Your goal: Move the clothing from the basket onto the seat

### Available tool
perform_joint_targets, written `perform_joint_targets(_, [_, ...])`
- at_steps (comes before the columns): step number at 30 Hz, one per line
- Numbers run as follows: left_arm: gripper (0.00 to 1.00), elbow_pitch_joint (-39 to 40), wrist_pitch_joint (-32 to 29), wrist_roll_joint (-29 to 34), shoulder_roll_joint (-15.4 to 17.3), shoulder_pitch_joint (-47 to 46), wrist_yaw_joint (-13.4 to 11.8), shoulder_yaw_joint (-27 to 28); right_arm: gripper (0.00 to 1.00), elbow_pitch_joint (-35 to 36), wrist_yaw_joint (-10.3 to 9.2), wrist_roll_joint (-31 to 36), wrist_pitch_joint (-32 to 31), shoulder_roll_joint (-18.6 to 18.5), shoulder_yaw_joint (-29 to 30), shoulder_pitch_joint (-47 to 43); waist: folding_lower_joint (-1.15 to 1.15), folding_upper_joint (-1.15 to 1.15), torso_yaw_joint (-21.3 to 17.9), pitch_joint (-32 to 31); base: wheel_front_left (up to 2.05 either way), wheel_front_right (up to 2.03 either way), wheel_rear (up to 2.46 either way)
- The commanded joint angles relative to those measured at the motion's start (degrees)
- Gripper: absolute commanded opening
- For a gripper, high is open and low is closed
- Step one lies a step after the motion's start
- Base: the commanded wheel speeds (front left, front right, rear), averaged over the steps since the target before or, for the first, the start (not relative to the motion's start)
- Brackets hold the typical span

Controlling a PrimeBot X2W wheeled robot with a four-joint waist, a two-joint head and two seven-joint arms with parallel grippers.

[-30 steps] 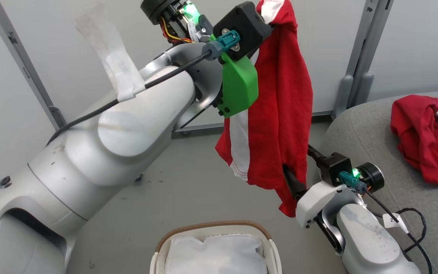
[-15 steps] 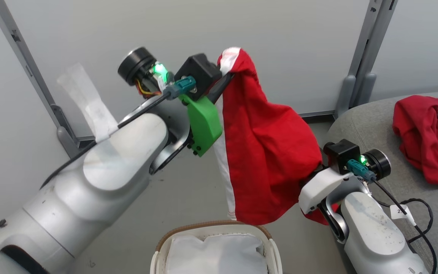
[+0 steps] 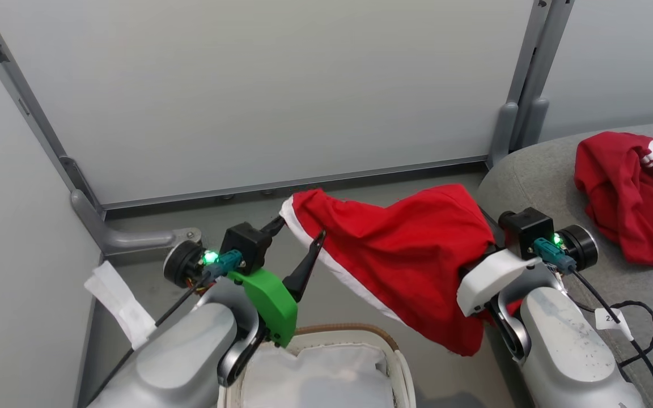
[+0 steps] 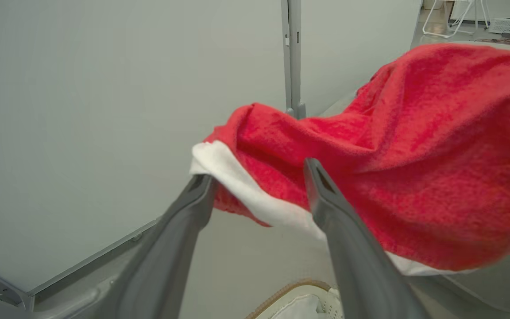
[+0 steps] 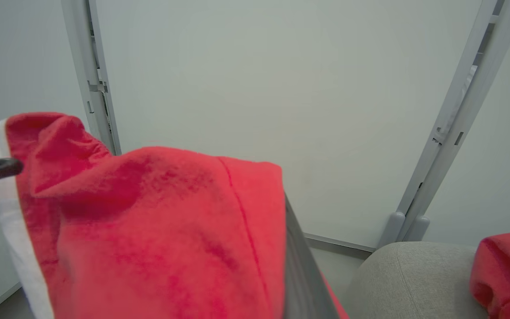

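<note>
Red garment (image 3: 406, 266) hung off the floor between basket (image 3: 355, 334) and seat (image 3: 536, 175); soft, light, limp, sagging mid-span; right hand (image 5: 289, 212) closed on one bunched end; left hand (image 3: 301, 226) open, white-trimmed hem between its spread fingers; judged best gripped at the hems
</note>
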State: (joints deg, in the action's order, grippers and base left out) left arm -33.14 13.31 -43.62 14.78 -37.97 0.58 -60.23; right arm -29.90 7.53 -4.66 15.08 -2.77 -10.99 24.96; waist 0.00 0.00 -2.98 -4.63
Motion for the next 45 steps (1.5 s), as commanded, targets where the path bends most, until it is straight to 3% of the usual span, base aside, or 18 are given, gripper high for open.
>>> perform_joint_targets(1, [1.0, -0.38, 0.7, -0.28, -0.15, 1.54, 0.05, 0.45, 0.0, 0.34, -0.08, 0.35, 0.14, -0.22, 0.58, -1.1, 0.0, 0.0, 0.06, 0.06, 0.0, 0.0, 0.0])
perform_joint_targets(11, [1.0, 0.13, 1.91, 0.31, -0.96, 9.6, -0.2, 4.92, 0.0, 1.69, -0.08, 3.0, 0.14, -0.21, 5.27, -1.97, 0.0, 0.0, -0.25, 0.6, 0.0, 0.0, 0.0])
perform_joint_targets(19, [1.0, 6.45, 1.83, 4.89, -1.44, 16.16, -0.04, 11.74, 0.0, 2.49, -0.08, 4.69, 0.13, -0.21, 9.17, -3.18, 0.0, 0.0, -0.98, 0.79, 0.0, 0.0, 0.0])
perform_joint_targets(30, [1.0, 9.99, 1.83, 10.61, -3.96, 21.28, 0.58, 18.22, 0.0, 3.36, -0.08, 4.27, 0.13, -0.24, 9.97, -2.28, 0.0, 0.0, -2.56, 1.66, 0.0, 0.0, 0.0])
perform_joint_targets(36, [1.0, 12.3, 1.84, 13.2, -5.08, 23.33, 1.21, 21.97, 0.0, 5.44, -0.08, 6.18, 0.13, -0.22, 11.63, -2.32, 0.0, 0.0, -6.8, 3.25, 0.0, 0.0, 0.0])
perform_joint_targets(45, [1.0, 13.23, 1.84, 16.87, -6.61, 24.24, 2.81, 25.56, 0.0, 7.62, -0.08, 8.17, 0.13, -0.21, 13.29, -3.38, 0.0, 0.0, -17.32, 6.72, 0.0, 0.0, 0.0])
